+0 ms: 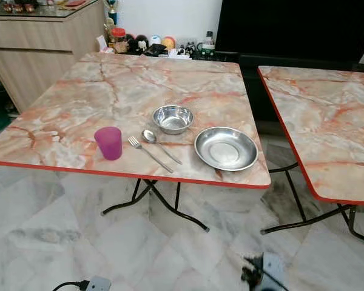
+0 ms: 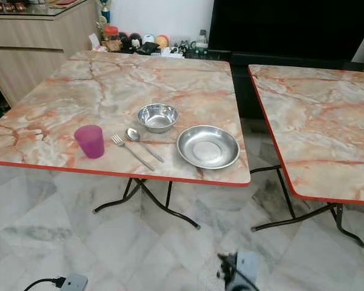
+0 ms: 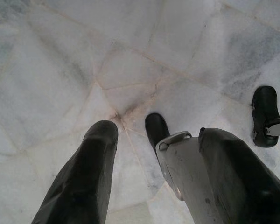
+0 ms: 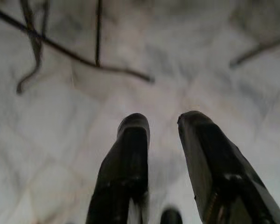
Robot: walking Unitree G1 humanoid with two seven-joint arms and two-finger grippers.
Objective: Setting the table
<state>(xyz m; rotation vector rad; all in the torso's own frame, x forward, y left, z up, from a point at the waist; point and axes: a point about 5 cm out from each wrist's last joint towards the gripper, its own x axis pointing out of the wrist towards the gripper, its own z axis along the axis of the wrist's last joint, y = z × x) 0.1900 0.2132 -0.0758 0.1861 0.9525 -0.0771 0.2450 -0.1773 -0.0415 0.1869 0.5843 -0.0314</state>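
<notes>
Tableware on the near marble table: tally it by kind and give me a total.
Cup, pink plastic: 1
Fork: 1
Spoon: 1
Bowl, steel: 1
Plate, steel: 1
Total: 5

My second table (image 1: 327, 127) runs off the right edge, so I can't see its far side. The cabinet (image 1: 36, 42) is cropped at the top left. The clutter (image 1: 145, 43) behind the near table is too small to identify. My right wrist view is blurred.
</notes>
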